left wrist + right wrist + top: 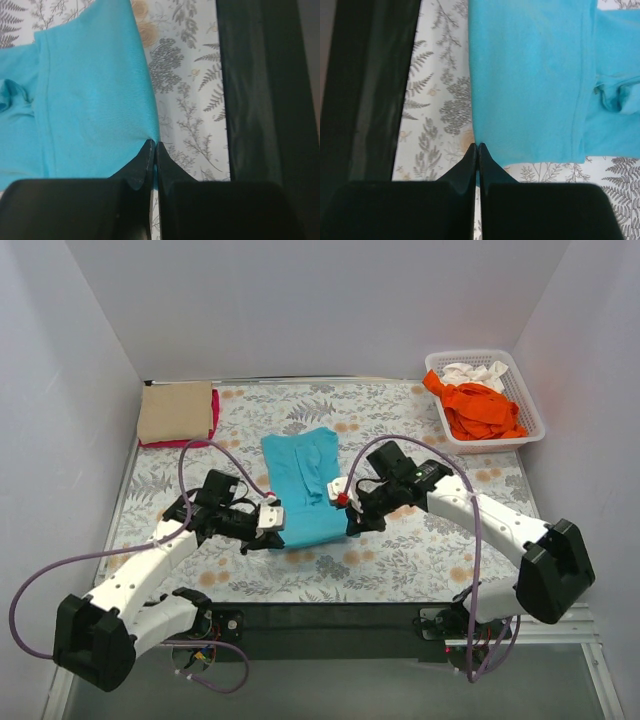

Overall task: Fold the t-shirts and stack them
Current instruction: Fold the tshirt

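A turquoise t-shirt (305, 490) lies partly folded into a long strip in the middle of the table. My left gripper (272, 521) is shut on its near left corner (153, 142). My right gripper (342, 502) is shut on its near right corner (477, 145). The shirt also shows in the left wrist view (85, 95) and the right wrist view (530, 75). A folded tan t-shirt (177, 410) lies on a magenta-red t-shirt (214, 408) at the back left. An orange t-shirt (480, 408) and a white t-shirt (472, 373) lie crumpled in the basket.
The white lattice basket (530, 415) stands at the back right. The floral table cloth (400, 550) covers the table. A black strip (330, 620) runs along the near edge by the arm bases. White walls close in the left, back and right.
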Controlling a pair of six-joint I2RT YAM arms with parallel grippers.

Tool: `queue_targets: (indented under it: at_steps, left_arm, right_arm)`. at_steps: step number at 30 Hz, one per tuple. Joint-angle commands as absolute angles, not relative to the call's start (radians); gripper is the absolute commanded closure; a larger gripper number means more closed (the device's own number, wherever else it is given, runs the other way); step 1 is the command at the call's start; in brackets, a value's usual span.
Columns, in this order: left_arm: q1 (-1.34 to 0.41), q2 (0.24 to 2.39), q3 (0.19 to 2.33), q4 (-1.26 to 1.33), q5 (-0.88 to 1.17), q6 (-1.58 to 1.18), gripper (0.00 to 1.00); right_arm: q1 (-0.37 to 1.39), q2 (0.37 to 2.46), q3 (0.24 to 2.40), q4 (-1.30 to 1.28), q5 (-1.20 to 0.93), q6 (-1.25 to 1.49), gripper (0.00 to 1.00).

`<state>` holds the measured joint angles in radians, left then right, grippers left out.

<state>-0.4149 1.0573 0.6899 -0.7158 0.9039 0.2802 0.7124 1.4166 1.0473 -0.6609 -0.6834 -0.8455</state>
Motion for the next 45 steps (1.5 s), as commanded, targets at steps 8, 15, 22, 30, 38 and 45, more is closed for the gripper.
queue_targets:
  at_steps: [8,15,22,30,38,45]
  left_arm:
    - [-0.420,0.899,0.807,-1.106,1.084,0.432,1.00]
    - [-0.417,0.962,0.925,-1.149,1.095,0.382,1.00]
    - [-0.286,1.098,0.997,-1.199,1.130,0.506,1.00]
    - [-0.164,1.345,1.182,-1.239,1.177,0.609,1.00]
    - [-0.123,1.540,1.311,-1.232,1.195,0.633,1.00]
    - [-0.094,1.695,1.417,-1.221,1.195,0.632,1.00]
  right_arm:
    - [0.848,1.200,1.084,-0.804,-0.761,-0.730,0.99]
    - [0.847,1.207,1.155,-0.821,-0.690,-0.745,0.99]
    - [0.784,1.290,1.241,-0.854,-0.680,-0.840,0.99]
    - [0.671,1.434,1.351,-0.900,-0.706,-0.956,0.99]
    - [0.597,1.583,1.492,-0.913,-0.718,-1.035,0.99]
    - [0.543,1.742,1.603,-0.913,-0.721,-1.062,0.99]
